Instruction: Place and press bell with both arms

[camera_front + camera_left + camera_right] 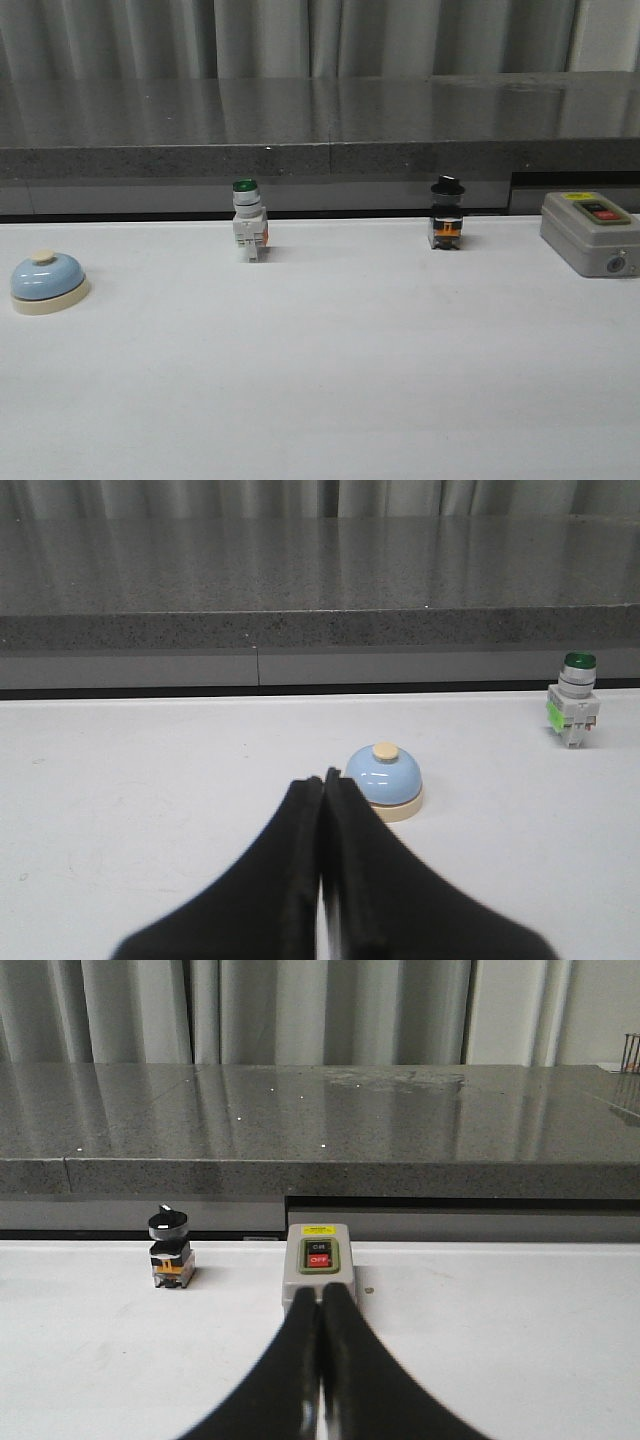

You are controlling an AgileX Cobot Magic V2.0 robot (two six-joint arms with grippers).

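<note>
So right now the bell (46, 282) is sitting way over at the left edge of the white table (330, 380), upright on its cream base, button on top, nothing touching it. My left gripper (323, 780) is pinched fully together with nothing in it, tips pointing at the bell, which sits just beyond and a little to one side in my left wrist view. My right gripper (320, 1295) is pressed together too, also empty, tips lined up with the grey box with red and black buttons (319, 1268) over on the right side of the table. Between those two, along the back edge, stand the green-capped switch (248, 222) and a black-knobbed switch (447, 215), well apart. Neither arm shows in the front view
</note>
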